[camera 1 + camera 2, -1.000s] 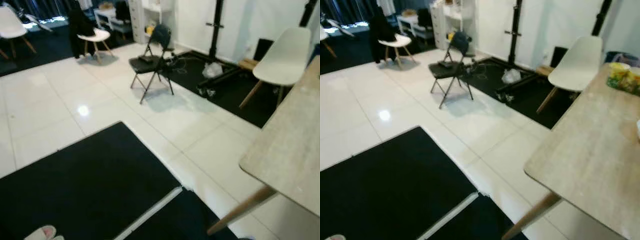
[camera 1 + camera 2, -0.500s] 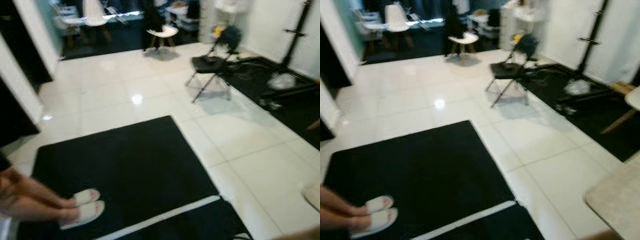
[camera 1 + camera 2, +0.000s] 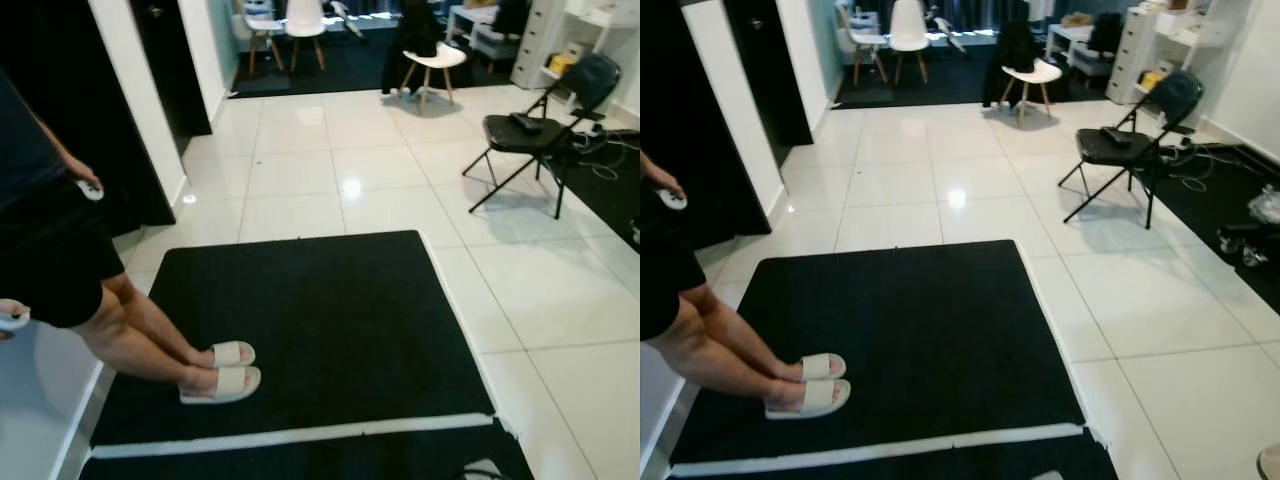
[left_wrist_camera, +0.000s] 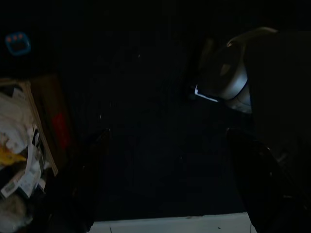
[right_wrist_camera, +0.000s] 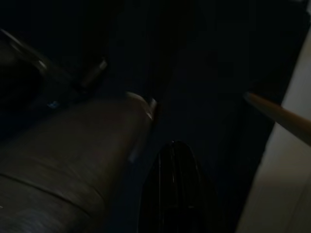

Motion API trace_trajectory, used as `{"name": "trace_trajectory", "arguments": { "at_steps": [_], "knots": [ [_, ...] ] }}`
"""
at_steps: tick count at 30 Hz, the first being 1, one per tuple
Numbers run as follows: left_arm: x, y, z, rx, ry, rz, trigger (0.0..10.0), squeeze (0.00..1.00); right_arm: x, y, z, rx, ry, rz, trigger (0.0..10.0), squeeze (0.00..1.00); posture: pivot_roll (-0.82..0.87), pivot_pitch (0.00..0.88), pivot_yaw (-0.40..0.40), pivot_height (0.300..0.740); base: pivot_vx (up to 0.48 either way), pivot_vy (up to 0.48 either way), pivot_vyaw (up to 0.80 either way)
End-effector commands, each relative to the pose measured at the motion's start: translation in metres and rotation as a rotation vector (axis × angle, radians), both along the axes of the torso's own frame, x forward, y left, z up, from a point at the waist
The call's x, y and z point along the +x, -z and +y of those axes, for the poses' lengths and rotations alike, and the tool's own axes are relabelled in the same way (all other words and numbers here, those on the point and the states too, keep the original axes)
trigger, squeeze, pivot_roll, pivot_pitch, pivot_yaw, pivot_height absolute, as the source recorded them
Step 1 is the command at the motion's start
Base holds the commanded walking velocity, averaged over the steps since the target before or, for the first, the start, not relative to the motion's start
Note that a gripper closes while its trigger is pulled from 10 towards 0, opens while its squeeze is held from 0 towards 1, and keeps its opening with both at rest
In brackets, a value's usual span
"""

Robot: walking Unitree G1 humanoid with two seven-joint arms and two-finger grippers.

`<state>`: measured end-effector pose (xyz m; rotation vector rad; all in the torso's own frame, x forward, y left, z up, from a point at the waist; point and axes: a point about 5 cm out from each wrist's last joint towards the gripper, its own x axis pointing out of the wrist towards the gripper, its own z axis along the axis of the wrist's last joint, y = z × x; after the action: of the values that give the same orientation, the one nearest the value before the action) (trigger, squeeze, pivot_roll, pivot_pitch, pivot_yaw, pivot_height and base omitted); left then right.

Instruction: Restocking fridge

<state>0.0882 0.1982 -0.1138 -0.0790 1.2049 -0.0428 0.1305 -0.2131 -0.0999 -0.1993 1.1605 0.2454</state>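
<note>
A person (image 3: 60, 270) in dark shorts stands at the left edge of a black mat (image 3: 300, 330) on the white tiled floor (image 3: 330, 180), wearing two white slippers (image 3: 225, 372). One black folding chair (image 3: 535, 135) stands to the right, and three white chairs (image 3: 435, 65) stand farther back. Both wrist views are very dark; I cannot tell either hand's state. No fridge or stock can be made out.

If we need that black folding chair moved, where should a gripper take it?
Judging from the head views: take the black folding chair by the top edge of its backrest, coming from behind. That edge stands free, while something small and dark lies on the seat.
</note>
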Motion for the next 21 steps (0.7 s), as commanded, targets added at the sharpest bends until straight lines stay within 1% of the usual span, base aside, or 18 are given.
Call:
{"name": "trace_trajectory", "arguments": {
  "at_steps": [1, 18, 21],
  "knots": [
    [-0.0001, 0.0002, -0.0007, -0.008, 0.009, 0.008, 10.0, 0.00, -0.0028, 0.0008, -0.0017, -0.013, -0.002, 0.011, 10.0, 0.00, -0.02, 0.000, -0.001, 0.740, 0.000, 0.000, 0.00],
    [-0.0021, 0.0007, -0.0005, -0.005, 0.014, 0.021, 10.0, 0.00, -0.0048, 0.0021, 0.0004, -0.017, 0.017, 0.014, 10.0, 0.00, -0.02, 0.000, 0.007, 0.740, 0.000, 0.000, 0.00],
    [-0.0023, 0.0008, -0.0008, -0.006, 0.014, 0.022, 10.0, 0.00, -0.0054, 0.0023, 0.0006, -0.015, 0.021, 0.015, 10.0, 0.00, -0.02, 0.000, 0.007, 0.740, 0.245, 0.000, 0.00]
  ]
}}
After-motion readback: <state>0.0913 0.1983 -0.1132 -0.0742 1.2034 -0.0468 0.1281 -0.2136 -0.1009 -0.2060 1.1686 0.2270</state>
